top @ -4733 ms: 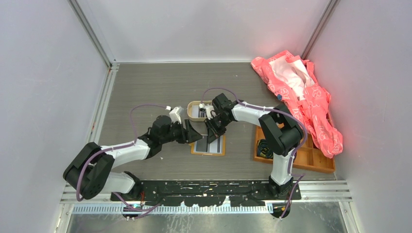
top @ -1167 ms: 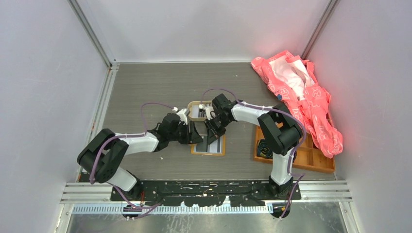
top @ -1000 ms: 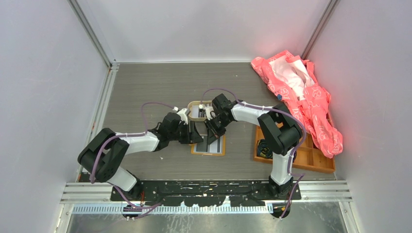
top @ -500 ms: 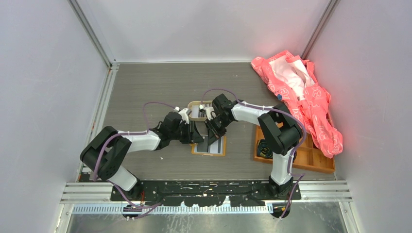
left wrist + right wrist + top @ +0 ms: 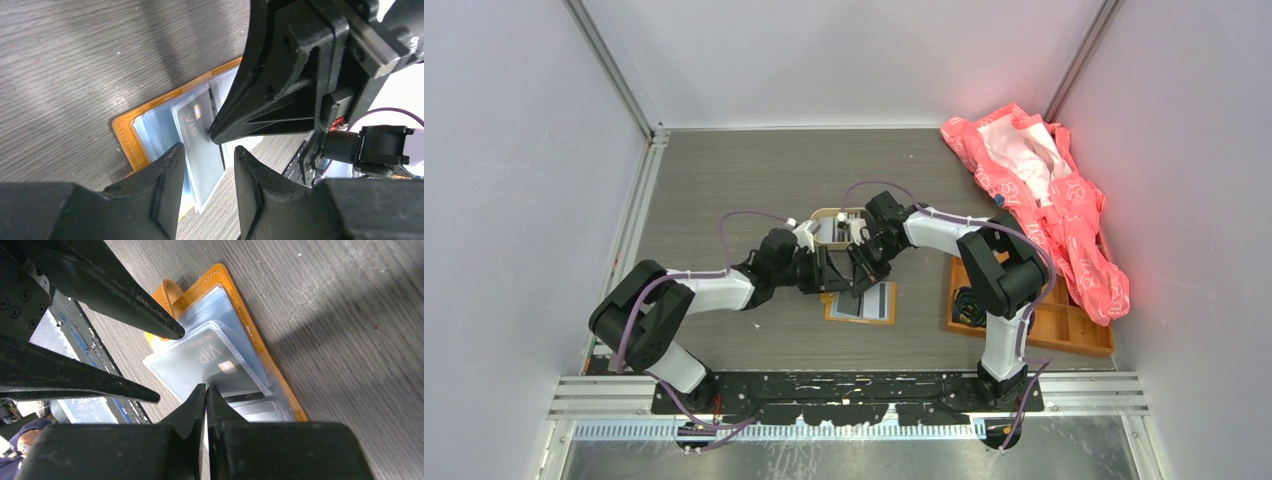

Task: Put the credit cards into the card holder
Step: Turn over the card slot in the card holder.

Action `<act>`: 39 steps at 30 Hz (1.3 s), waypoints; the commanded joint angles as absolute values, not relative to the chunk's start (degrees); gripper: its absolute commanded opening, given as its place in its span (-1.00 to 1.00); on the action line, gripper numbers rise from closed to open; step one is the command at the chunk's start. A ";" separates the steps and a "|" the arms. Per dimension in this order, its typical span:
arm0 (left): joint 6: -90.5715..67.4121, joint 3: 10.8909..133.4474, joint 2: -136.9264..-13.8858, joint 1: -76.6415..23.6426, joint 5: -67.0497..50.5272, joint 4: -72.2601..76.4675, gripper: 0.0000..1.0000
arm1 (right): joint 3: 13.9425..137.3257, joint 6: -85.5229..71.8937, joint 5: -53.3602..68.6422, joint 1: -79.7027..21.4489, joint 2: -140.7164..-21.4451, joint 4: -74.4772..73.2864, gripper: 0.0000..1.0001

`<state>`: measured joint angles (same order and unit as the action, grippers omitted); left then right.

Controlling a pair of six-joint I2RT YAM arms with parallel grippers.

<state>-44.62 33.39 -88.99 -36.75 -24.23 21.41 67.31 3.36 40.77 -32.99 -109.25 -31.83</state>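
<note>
Reaching in from the left of the holder [image 5: 869,306]: left arm [image 5: 704,290], white and black, with a purple cable [image 5: 744,215] looped over it.

Left gripper [image 5: 208,150]: low over the holder's left part. Its fingers [image 5: 165,200] stand apart with a clear gap between them, clamping nothing. In the right wrist view the two tips sit either side of a sleeve's corner (contact cannot be told).

Holder: orange, lying open and flat at the middle of the table [image 5: 724,180]. Clear sleeves [image 5: 167,365] are fanned across the inside, with the stitched orange border showing round them.

Card [image 5: 192,125]: grey, marked VIP, with a small gold chip. It lies face up on the open holder, part under the top sleeve and part bare.

Right gripper [image 5: 206,388]: comes down on the holder from its far right side. Its fingers [image 5: 185,440] are pressed together with only a hairline between them, their joint tip set against the card.

Tin [image 5: 824,213]: oval, beige, just behind the holder, partly hidden by both grippers.

Tray [image 5: 1064,335]: orange, with compartments, right of the holder and well apart from it.

Cloth [image 5: 1034,185]: pink with a pale print, crumpled, far right of the holder, its near end draped over the tray.
</note>
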 commanded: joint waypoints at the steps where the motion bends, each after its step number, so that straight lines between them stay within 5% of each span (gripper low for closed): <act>1: -46.44 33.07 -88.39 -36.94 -27.64 27.51 -0.18 | 69.58 5.24 43.36 -32.44 -105.83 -32.84 -0.81; 17: -50.88 32.11 -91.41 -37.17 -31.37 37.18 -0.25 | 69.95 7.50 42.25 -27.89 -100.26 -35.07 -0.74; 39: -50.15 35.62 -92.23 -42.09 -29.50 34.53 -0.10 | 70.00 5.63 40.11 -24.61 -99.88 -34.92 -0.71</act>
